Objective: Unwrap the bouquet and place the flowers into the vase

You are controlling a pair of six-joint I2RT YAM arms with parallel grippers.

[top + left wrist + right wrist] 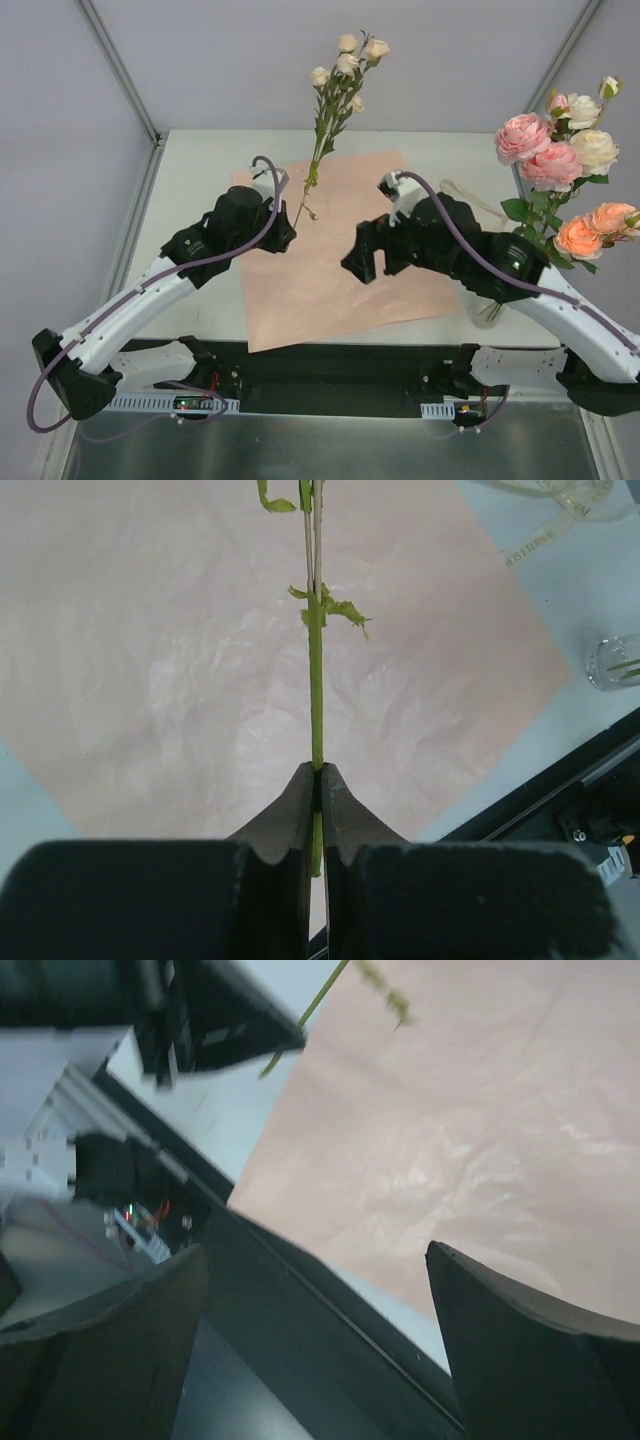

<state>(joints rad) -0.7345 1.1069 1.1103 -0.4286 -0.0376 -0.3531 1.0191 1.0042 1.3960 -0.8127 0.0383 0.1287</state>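
Top external view: two arms reach over one pink paper sheet (330,290) that lies flat on the table (200,170). The left gripper (285,236) is clenched on the bottom end of one sprig (322,140), which stands up and away from it and carries about five small cream buds at its top. In the left wrist view the same left gripper (317,775) pinches that green stem (316,680) between both fingers, above the sheet. The right gripper (362,262) hangs over the middle of the sheet with its jaws spread wide and nothing between them. One glass vase (490,312) stands by the sheet's right corner, half hidden behind the right arm. About eight roses (550,165) rise from it: pink, cream and peach. One cream ribbon (560,520) lies on the table beyond the sheet.
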